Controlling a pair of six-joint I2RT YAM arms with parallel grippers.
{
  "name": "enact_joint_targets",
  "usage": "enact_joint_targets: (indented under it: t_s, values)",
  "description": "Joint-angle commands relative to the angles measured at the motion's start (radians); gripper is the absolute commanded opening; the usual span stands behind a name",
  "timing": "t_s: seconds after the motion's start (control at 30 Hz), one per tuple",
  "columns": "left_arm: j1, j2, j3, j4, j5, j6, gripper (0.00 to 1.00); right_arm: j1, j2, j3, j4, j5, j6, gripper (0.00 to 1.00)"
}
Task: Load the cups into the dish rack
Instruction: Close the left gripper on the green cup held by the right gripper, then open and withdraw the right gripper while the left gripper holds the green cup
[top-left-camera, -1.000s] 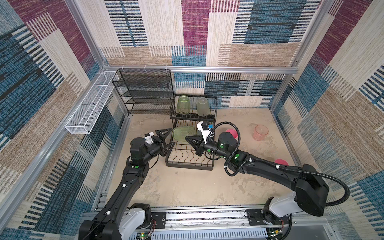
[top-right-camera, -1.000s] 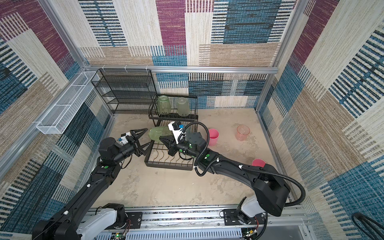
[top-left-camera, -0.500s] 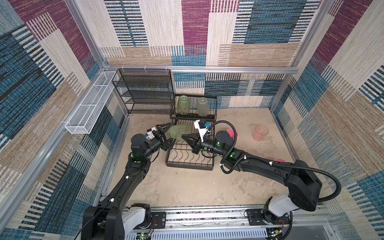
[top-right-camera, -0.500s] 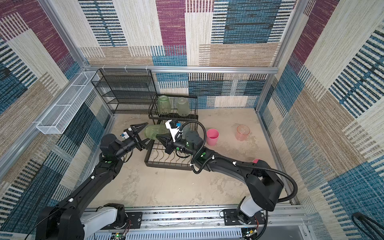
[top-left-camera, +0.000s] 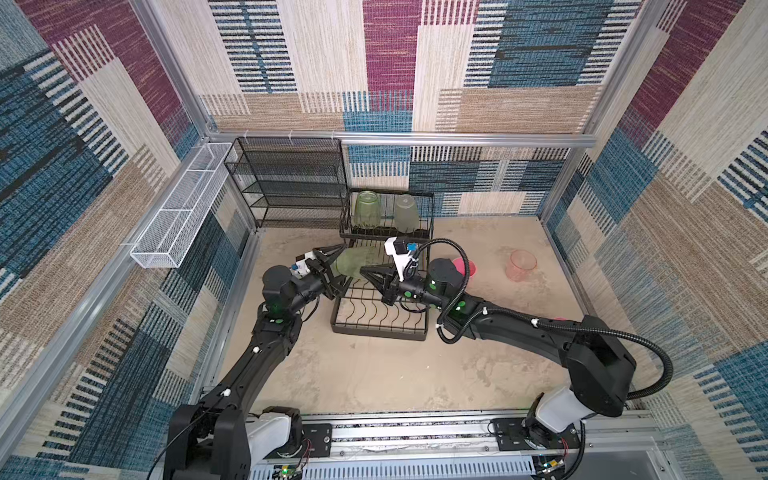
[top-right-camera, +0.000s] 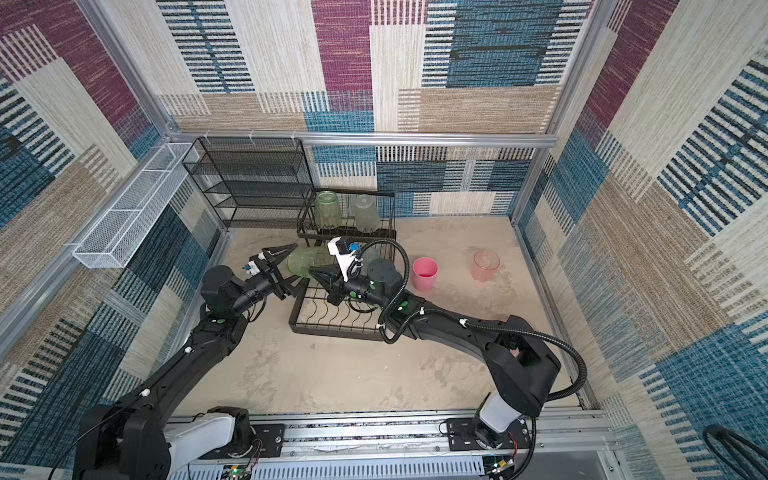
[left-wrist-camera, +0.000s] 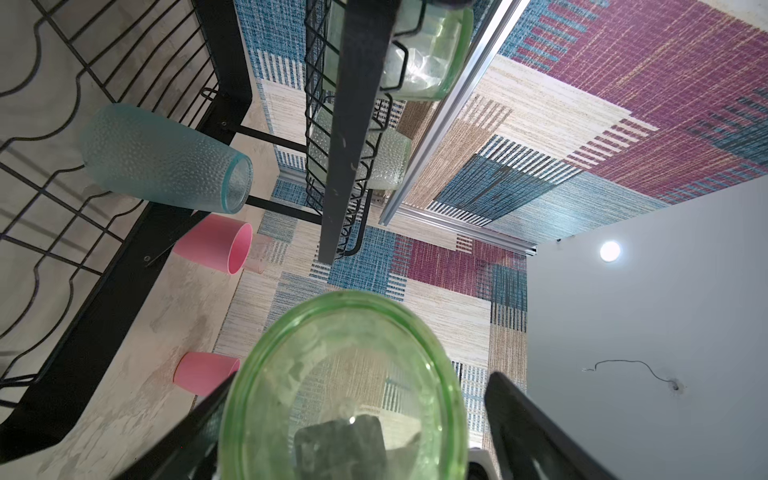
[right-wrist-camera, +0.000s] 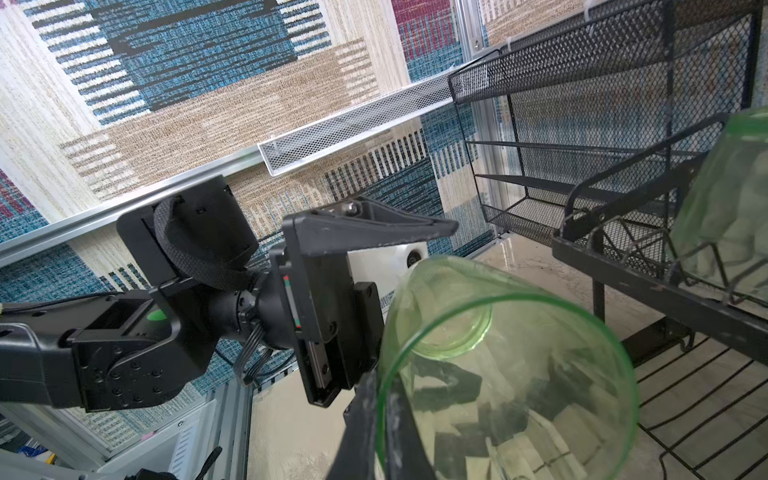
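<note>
Table (top-left-camera: 374, 374): mottled sandy beige, scuffed, boxed in by walls (top-left-camera: 390, 62) of woven patchwork in blue, maroon and tan on aluminium frame. Black mesh shelf unit (top-left-camera: 291, 183) in the 11 o'clock corner. White basket (top-left-camera: 178, 216) hangs on the wall at 9–10 o'clock.

Dish rack (top-left-camera: 380, 332) sits mid-table, toward 12 o'clock. Its raised shelf carries two upturned cups: darker green cup (top-left-camera: 368, 208), with paler green cup (top-left-camera: 406, 212) at its 3 o'clock. Frosted teal cup (left-wrist-camera: 162, 162) is on the low tray's wires.

Held green cup (top-left-camera: 353, 262) lies sideways in the air over the tray's 11 o'clock corner. Right end effector (top-left-camera: 365, 272) is pinching its rim wall. Left end effector (top-left-camera: 344, 266) is spread and straddles the base end, with a gap showing at one finger.

On the table at the rack's 3 o'clock: opaque pink cup (top-right-camera: 424, 273) upright just beside it, clear pink cup (top-left-camera: 520, 265) well apart.
</note>
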Motion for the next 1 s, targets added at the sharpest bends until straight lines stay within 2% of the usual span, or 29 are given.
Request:
enact_joint_targets:
  t_s: [0.0, 0.23, 0.6, 0.87, 0.97]
  values:
    - [0.001, 0.016, -0.004, 0.055, 0.004, 0.006, 0.89, 0.002, 0.011, 0.015, 0.038, -0.030, 0.016, 0.00]
    - [0.000, 0.024, -0.018, 0.083, -0.026, 0.020, 0.77, 0.002, 0.018, 0.022, 0.022, -0.029, 0.011, 0.00]
    - [0.001, -0.001, -0.036, 0.045, -0.063, 0.074, 0.73, 0.001, 0.019, 0.014, 0.022, -0.019, 0.020, 0.00]
    - [0.001, -0.026, -0.017, -0.061, -0.076, 0.149, 0.72, 0.002, 0.014, 0.007, 0.024, 0.002, 0.040, 0.23]
    - [0.000, -0.031, -0.013, -0.102, -0.089, 0.186, 0.72, 0.001, 0.011, 0.007, 0.019, 0.010, 0.049, 0.28]
